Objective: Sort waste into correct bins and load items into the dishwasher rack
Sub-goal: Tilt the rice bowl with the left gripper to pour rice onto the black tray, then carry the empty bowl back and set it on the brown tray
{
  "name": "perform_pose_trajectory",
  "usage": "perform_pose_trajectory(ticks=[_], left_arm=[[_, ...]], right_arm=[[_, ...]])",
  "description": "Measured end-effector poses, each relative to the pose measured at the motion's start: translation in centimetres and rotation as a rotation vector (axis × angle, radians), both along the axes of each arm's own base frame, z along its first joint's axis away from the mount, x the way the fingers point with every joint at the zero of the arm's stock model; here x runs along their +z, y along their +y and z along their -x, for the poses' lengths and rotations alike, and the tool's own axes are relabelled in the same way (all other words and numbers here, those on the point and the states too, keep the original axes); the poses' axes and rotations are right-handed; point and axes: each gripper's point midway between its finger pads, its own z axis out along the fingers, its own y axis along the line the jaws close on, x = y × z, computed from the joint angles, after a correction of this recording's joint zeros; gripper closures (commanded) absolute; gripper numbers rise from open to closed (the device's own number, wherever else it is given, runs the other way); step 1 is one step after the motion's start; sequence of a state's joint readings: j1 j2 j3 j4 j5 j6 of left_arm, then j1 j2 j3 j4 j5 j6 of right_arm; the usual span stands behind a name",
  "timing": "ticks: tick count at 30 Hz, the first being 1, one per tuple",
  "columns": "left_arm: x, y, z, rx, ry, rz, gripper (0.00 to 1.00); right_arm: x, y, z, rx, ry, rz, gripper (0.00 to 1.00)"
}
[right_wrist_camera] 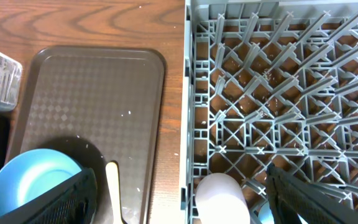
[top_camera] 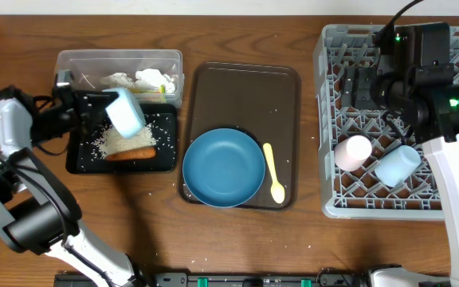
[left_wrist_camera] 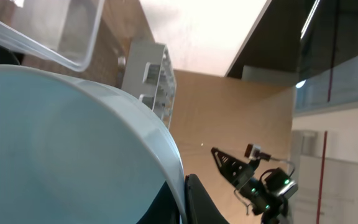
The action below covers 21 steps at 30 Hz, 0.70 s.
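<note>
Your left gripper (top_camera: 100, 108) is clamped on the rim of the pale bowl (top_camera: 124, 112). The bowl is tipped on its side above the black bin (top_camera: 78, 162). Rice (top_camera: 118, 142) and the carrot stick (top_camera: 130, 153) lie in that bin. Tissue (top_camera: 146, 78) is in the clear tub (top_camera: 78, 60), which sits right against the black bin.

Your right gripper (right_wrist_camera: 179, 180) hangs over the rack (top_camera: 421, 199) by its left wall, jaws wide, holding nothing. The pink cup (top_camera: 352, 151) and light blue cup (top_camera: 397, 165) lie in the rack.

The blue plate (top_camera: 223, 167) and spoon (top_camera: 273, 171) are on the brown tray (top_camera: 245, 88), spoon just right of the plate. The tray is on the tabletop (top_camera: 309, 255), between bins and rack.
</note>
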<state>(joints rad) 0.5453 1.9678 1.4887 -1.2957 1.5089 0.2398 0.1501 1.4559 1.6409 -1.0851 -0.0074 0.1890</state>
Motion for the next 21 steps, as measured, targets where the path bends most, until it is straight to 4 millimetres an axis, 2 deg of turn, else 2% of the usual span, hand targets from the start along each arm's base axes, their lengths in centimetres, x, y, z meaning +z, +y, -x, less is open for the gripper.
perform_pose_trajectory(ticks=[5, 8, 11, 13, 16, 21], left_arm=[[0.6, -3.5, -0.1, -0.1, -0.059, -0.057, 0.94], [1.7, -6.6, 0.4, -0.185, -0.122, -0.12, 0.94], [2.7, -10.5, 1.0, -0.297, -0.23, -0.225, 0.94], [2.8, -12.9, 1.2, -0.364, -0.292, -0.307, 0.94], [1.4, -16.8, 1.1, -0.464, -0.334, -0.476, 0.94], [-3.1, -22.6, 0.4, -0.567, -0.383, -0.841, 0.94]], right_arm=[[0.1, 0.0, -0.1, 0.0, -0.004, -0.001, 0.15], [0.1, 0.0, -0.1, 0.0, -0.007, -0.002, 0.15], [0.1, 0.0, -0.2, 0.0, -0.009, -0.002, 0.15], [0.1, 0.0, -0.2, 0.0, -0.009, -0.002, 0.15], [0.1, 0.1, -0.2, 0.001, -0.009, -0.003, 0.16], [0.1, 0.1, -0.1, 0.002, -0.006, -0.004, 0.15]])
